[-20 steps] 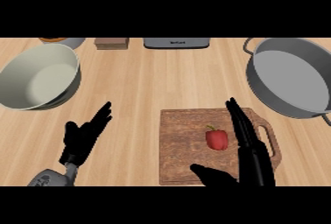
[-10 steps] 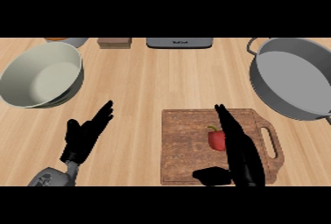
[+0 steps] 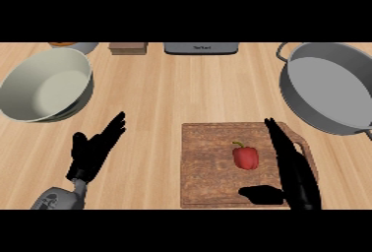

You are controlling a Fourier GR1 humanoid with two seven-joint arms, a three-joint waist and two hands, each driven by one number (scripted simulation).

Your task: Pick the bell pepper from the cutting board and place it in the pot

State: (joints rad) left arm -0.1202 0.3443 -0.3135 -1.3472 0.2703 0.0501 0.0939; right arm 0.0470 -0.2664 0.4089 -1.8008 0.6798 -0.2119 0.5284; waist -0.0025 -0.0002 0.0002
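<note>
**Bell pepper lies on the board beside an unclenched right hand**

The bell pepper point(image 3: 245, 157), red, glossy and blocky with a thin green stem, lies right of the centre of the cutting board point(image 3: 210, 167), a dark, grainy wooden slab with a handle cut-out. The right hand point(image 3: 294, 172) stands over the board's right side, fingers straight and pointing away, thumb spread below the pepper; it grasps nothing. The left hand point(image 3: 93, 150) rests left of the board, fingers relaxed and apart, holding nothing. The pot point(image 3: 330, 88), smooth grey metal and round, sits beyond the board's right corner. A pale rounded bowl point(image 3: 44, 91) sits far left of the board.
</note>
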